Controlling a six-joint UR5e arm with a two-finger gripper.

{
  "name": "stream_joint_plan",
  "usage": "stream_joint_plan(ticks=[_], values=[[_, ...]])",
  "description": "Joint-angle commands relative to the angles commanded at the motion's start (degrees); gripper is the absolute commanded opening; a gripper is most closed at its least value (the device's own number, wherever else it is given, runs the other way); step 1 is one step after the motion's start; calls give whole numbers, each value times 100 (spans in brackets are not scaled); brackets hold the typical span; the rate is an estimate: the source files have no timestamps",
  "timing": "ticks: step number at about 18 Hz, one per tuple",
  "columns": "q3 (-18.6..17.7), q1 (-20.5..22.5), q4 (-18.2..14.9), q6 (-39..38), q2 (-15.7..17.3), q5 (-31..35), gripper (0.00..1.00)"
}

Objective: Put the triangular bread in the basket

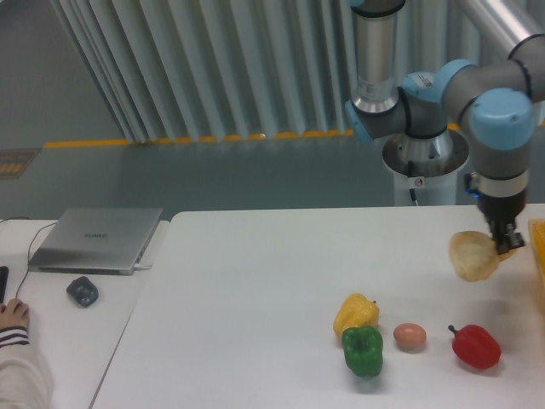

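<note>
The triangular bread (473,256) is golden-tan with a pale face. It hangs tilted in the air above the right part of the white table, clear of the surface. My gripper (508,246) is shut on its right edge, pointing down from the grey and blue arm. The basket (538,251) shows only as a thin yellow-orange strip at the right edge of the picture, just right of the gripper and the bread.
A yellow pepper (354,313), a green pepper (364,351), a small brown egg (410,336) and a red pepper (475,346) lie near the table's front, below the bread. A laptop (96,239), a dark mouse (83,291) and a person's hand (13,317) are at the left.
</note>
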Motion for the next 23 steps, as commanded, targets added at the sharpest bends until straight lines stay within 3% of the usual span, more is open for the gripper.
stream_joint_plan(ticks=[5, 9, 13, 14, 15, 16, 17, 23], values=[[0, 546, 554, 1144, -219, 0, 8], [-70, 1046, 669, 1917, -343, -9, 12], [-62, 1179, 678, 2104, -378, -9, 18], [-62, 1197, 678, 2104, -378, -9, 25], [-62, 1214, 687, 2104, -404, -9, 43], [-62, 1215, 713, 2113, -413, -9, 78], [-79, 1215, 765, 2122, -413, 0, 100], [-70, 1320, 854, 2087, -387, -210, 100]])
